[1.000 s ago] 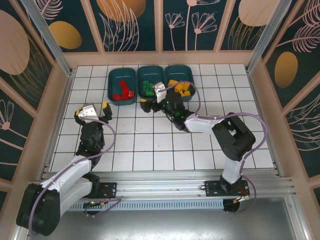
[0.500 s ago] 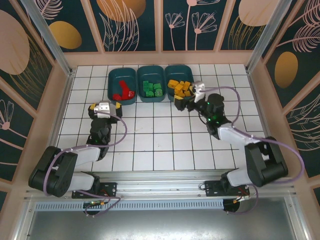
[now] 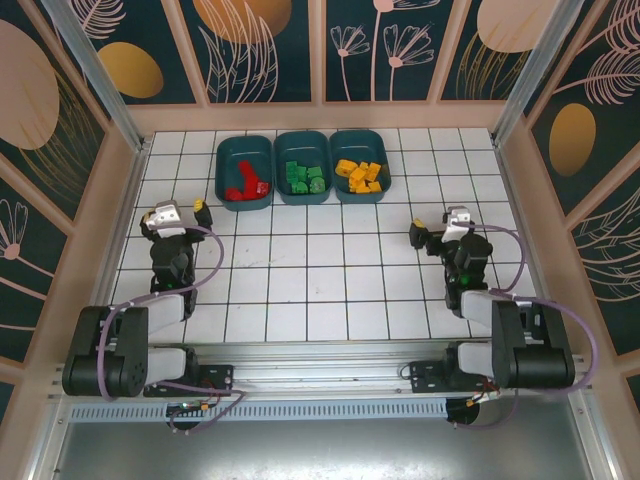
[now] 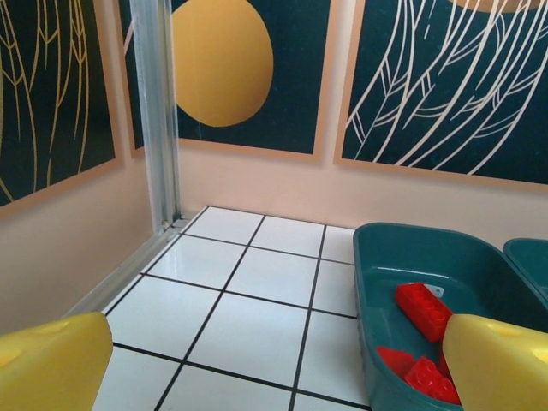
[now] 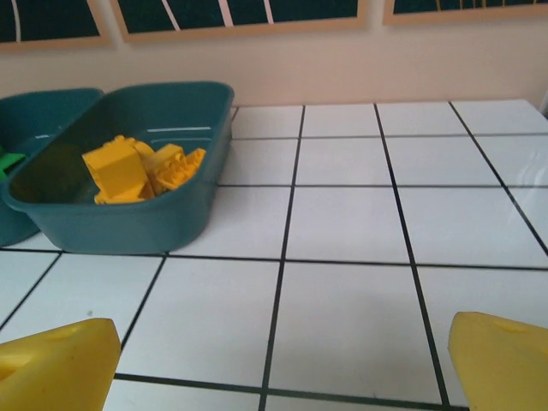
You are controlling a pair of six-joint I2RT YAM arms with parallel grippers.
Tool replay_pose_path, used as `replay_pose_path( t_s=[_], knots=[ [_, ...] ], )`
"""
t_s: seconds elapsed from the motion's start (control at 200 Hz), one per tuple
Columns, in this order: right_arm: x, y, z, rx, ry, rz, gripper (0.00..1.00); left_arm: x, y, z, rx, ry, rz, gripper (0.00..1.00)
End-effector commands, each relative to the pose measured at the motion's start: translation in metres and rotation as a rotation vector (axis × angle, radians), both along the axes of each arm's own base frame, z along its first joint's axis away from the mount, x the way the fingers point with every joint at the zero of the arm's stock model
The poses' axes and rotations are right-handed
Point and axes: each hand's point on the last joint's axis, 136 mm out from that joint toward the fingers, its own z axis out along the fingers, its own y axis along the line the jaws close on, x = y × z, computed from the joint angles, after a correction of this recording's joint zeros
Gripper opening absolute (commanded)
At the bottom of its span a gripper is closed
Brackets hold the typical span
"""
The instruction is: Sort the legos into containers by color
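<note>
White tiled surface (image 3: 320, 270): three dark teal rectangular plastic tubs stand in a row at the far side, just beside one another.
- Left tub (image 3: 245, 152) holds the red plastic toy bricks (image 3: 245, 188).
- Middle tub (image 3: 302, 148) holds the green plastic toy bricks (image 3: 303, 178).
- Right tub (image 3: 360, 146) holds the yellow-orange plastic toy bricks (image 3: 361, 175).

Each tub holds one colour, with no mixing visible from above. No loose brick shows on the tiles, though a small one under an arm could possibly escape the overhead view.

Left end effector (image 3: 175, 215): near left, close beside the red tub and aimed toward the far side. In its wrist view the yellow fingertips (image 4: 51, 364) are spread wide with nothing between them, and the red tub lies ahead to the right.

Right end effector (image 3: 438, 228): near right, well apart from the tubs. Its wrist view shows the fingers wide and empty, with the yellow tub off to the left.

Judgement: sorting looks complete. Both arms sit folded close to their bases, probably parked there to keep clear of the tubs. They are open because there is nothing left to carry.
</note>
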Motion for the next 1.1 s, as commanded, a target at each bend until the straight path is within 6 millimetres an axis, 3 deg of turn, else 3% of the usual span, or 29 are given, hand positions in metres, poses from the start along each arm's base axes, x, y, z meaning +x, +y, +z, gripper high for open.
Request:
replay_pose_path(
  t_s=[0.0,0.1,0.23,0.29,0.33,0.415,0.475,0.545,0.696,1.096],
  knots=[
    [0.007,-0.009,0.02,0.002,-0.109,-0.045,0.99,-0.006,0.008,0.0,-0.034,-0.01,0.022,0.99],
    [0.008,-0.009,0.009,0.004,-0.104,-0.046,0.99,-0.005,0.004,-0.011,-0.024,0.041,-0.003,0.99],
    [-0.003,-0.012,0.005,0.02,-0.142,-0.04,0.99,-0.022,0.014,-0.036,-0.046,0.009,0.057,0.99],
    [-0.005,-0.014,0.004,0.028,-0.164,-0.044,0.99,-0.021,0.019,-0.047,-0.057,0.014,0.084,0.99],
    [-0.006,-0.016,0.004,0.027,-0.164,-0.06,0.99,-0.017,0.021,-0.043,-0.06,-0.008,0.097,0.99],
    [0.001,-0.018,0.002,0.031,-0.142,-0.073,0.99,-0.001,0.017,-0.055,-0.043,0.093,0.075,0.99],
    [0.013,-0.012,-0.006,0.023,-0.081,-0.032,0.99,0.004,0.011,-0.056,-0.035,0.104,0.043,0.99],
    [0.02,-0.025,-0.009,0.07,-0.053,-0.075,0.99,0.005,0.012,-0.055,-0.031,0.1,0.045,0.99],
    [0.023,-0.035,-0.012,0.066,-0.038,-0.156,0.99,0.005,0.01,-0.057,-0.024,0.109,0.043,0.99],
    [0.023,-0.035,-0.011,0.06,-0.043,-0.162,0.99,0.005,0.01,-0.057,-0.024,0.109,0.04,0.99]
  ],
)
